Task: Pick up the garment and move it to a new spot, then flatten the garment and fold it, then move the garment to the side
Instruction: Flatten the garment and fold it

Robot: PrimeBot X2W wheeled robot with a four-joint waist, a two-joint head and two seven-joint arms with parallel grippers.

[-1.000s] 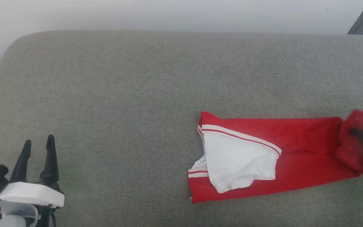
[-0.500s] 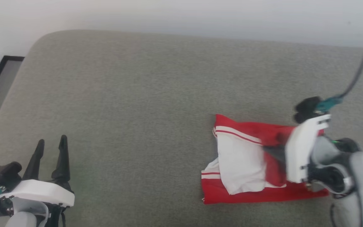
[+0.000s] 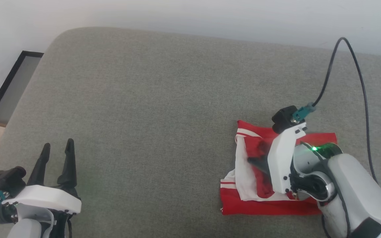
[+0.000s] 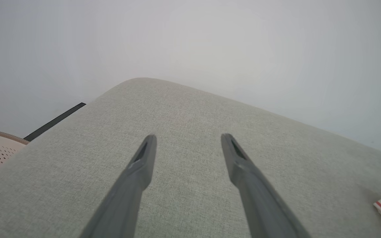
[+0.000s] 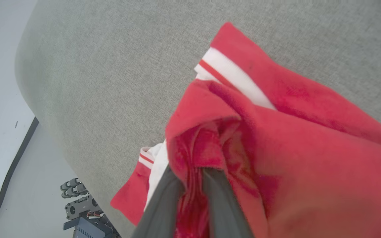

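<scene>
In the last second I have swung my right gripper [image 3: 255, 153] leftward across the bright red soft garment with white lining and striped trim [image 3: 260, 206]. That carried its far end over the white-lined part, so the long strip is now doubled into a short stack. It lies on the right side of the grey woven cushion [image 3: 144, 99]. My fingers sit narrow, bunched red cloth pinched between them. My left gripper [image 3: 58, 144] hangs wide and empty, well apart. I judge the fold made; letting go and smoothing come next.
</scene>
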